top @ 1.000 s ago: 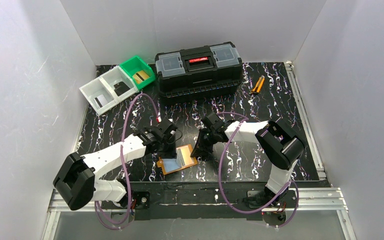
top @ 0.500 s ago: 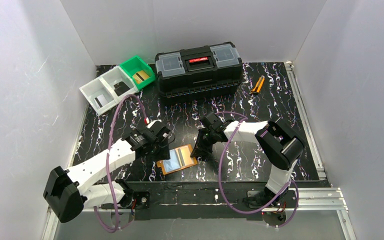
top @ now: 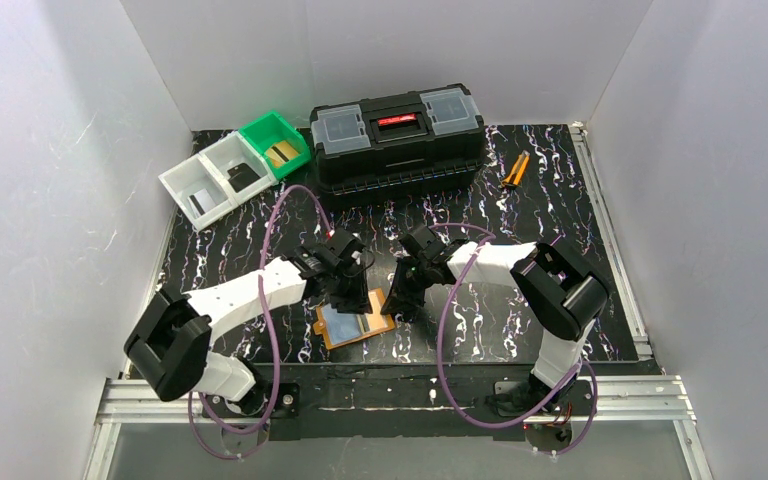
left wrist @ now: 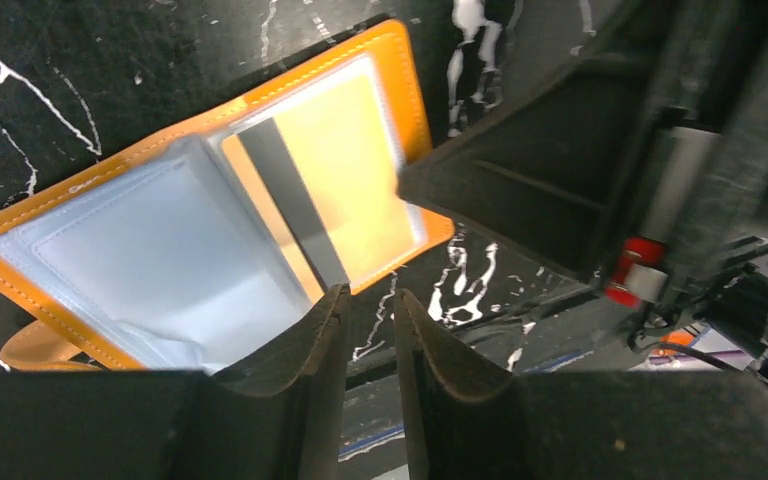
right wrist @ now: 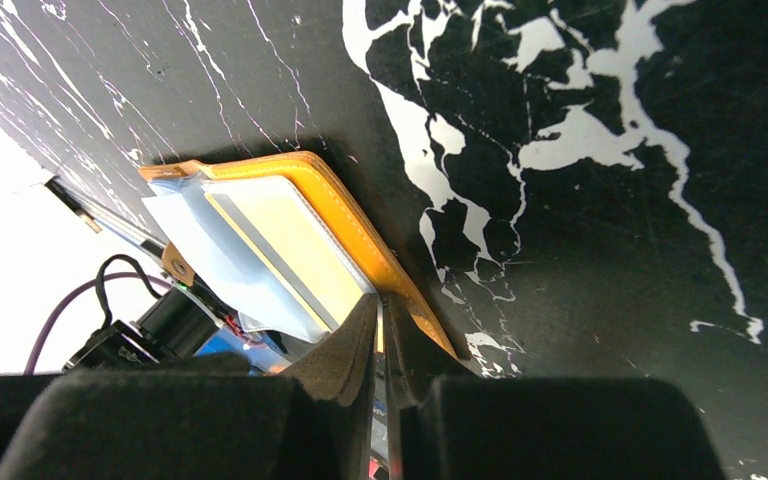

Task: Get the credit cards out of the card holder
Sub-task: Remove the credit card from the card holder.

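The card holder [top: 355,322] is seen lying open on the tabletop [top: 520,260], close to its near edge and between the two arms. A gold-tan credit card [left wrist: 345,175] with a black stripe is held in the right-hand clear pocket; the left-hand pocket is seen as pale bluish plastic only.

The left claw [left wrist: 370,295] is poised above the holder, its fingers drawn almost together. A thin slit is left between them and nothing is gripped. The right claw [right wrist: 380,310] is pressed together at the holder's right edge, where the orange rim is pinched between the fingertips. The two claws are set near each other, with only part of the holder's width between them.

A wide stretch of marbled tabletop is left between the holder and the black toolbox [top: 397,135] at the back. White bins [top: 218,178] and a green bin [top: 276,143] are set at the far left, well apart from the holder.
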